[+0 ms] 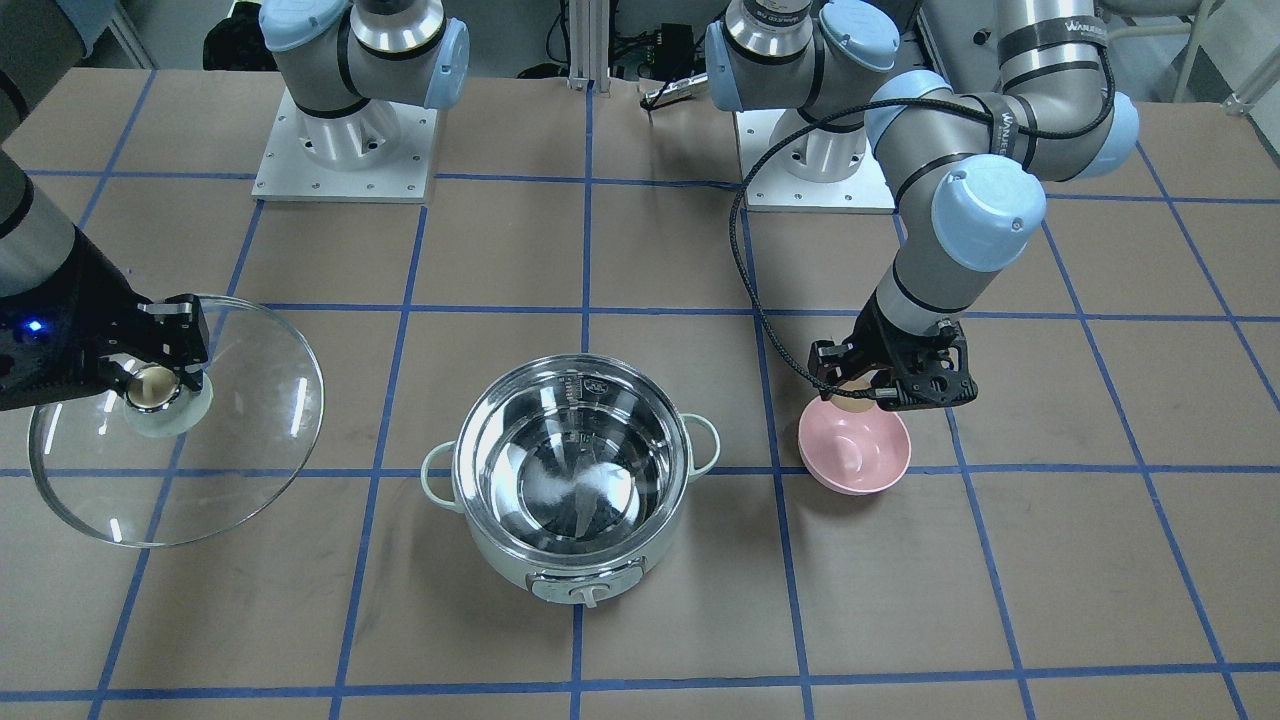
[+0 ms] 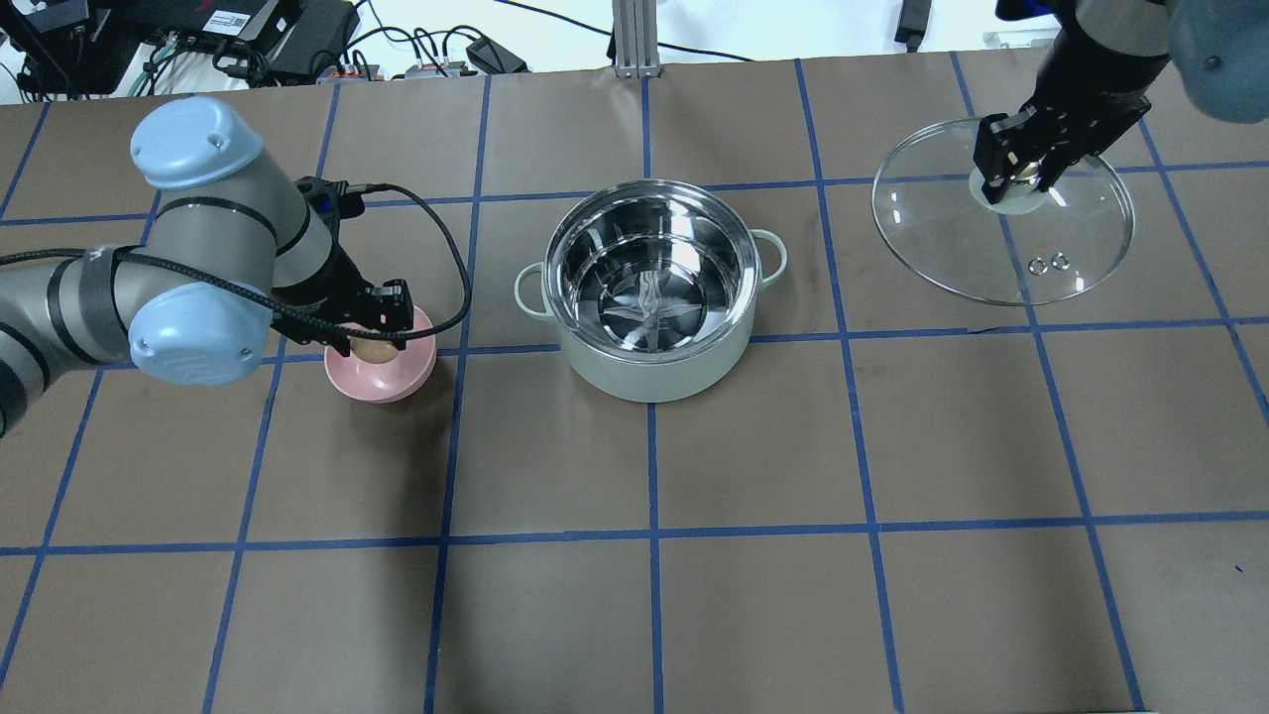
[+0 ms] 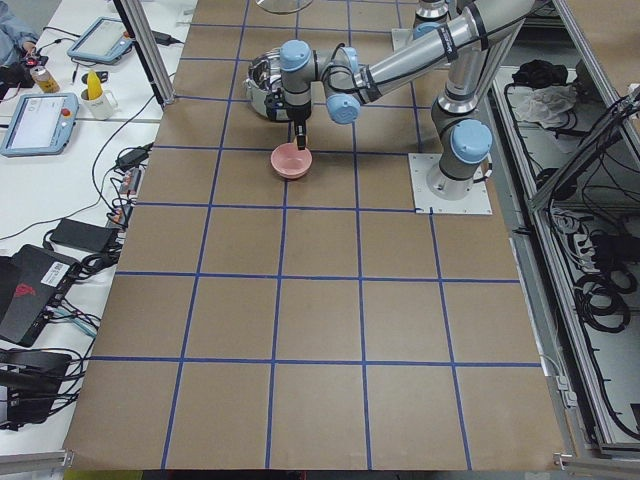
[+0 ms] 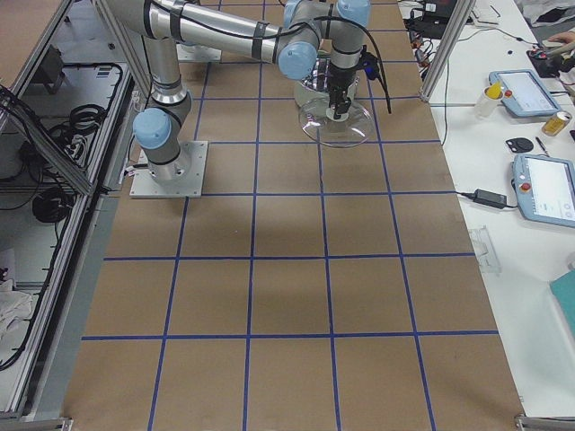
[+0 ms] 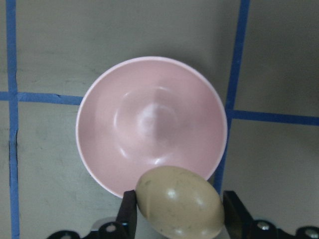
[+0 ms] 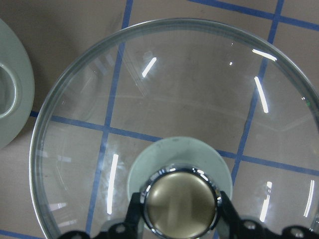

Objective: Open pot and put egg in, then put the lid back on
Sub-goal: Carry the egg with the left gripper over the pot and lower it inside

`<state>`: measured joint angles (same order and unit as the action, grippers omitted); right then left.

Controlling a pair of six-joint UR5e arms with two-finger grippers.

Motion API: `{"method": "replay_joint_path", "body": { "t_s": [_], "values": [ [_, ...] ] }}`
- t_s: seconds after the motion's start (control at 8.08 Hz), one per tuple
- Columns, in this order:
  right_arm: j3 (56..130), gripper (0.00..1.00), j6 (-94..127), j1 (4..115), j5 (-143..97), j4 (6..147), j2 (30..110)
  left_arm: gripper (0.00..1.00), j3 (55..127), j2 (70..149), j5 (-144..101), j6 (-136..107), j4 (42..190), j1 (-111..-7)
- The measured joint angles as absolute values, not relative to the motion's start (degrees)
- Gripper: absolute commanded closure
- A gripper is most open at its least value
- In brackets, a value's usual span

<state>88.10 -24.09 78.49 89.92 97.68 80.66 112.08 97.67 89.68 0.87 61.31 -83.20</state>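
Observation:
The mint-green pot (image 2: 649, 382) stands open at the table's middle, its steel inside bare; it also shows in the front view (image 1: 500, 572). My left gripper (image 2: 373, 343) is shut on the brown-tan egg (image 5: 179, 201) and holds it just above the near rim of the pink bowl (image 5: 149, 119). The egg also shows in the front view (image 1: 856, 397). My right gripper (image 2: 1021, 174) is shut on the beige knob (image 6: 180, 201) of the clear glass lid (image 6: 189, 94). It holds the lid tilted, off to the pot's side (image 1: 240, 430).
The pink bowl (image 1: 855, 460) sits on the table beside the pot, on my left side, with nothing in it. The pot's rim (image 6: 10, 89) shows at the left edge of the right wrist view. Blue tape lines grid the brown table.

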Motion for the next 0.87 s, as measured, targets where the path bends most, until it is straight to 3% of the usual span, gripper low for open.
{"method": "replay_joint_path", "body": {
  "t_s": [0.62, 0.87],
  "values": [
    [88.20, 1.00, -24.08, 78.48, 89.89, 97.52, 80.73, 0.83, 97.53, 99.48, 86.27, -12.32, 68.00, -92.99],
    [88.17, 1.00, -23.93, 78.49, 89.52, 97.55, 80.64, 0.83, 93.68, 102.37, 86.10, -20.17, 67.16, -99.70]
  ]
}}
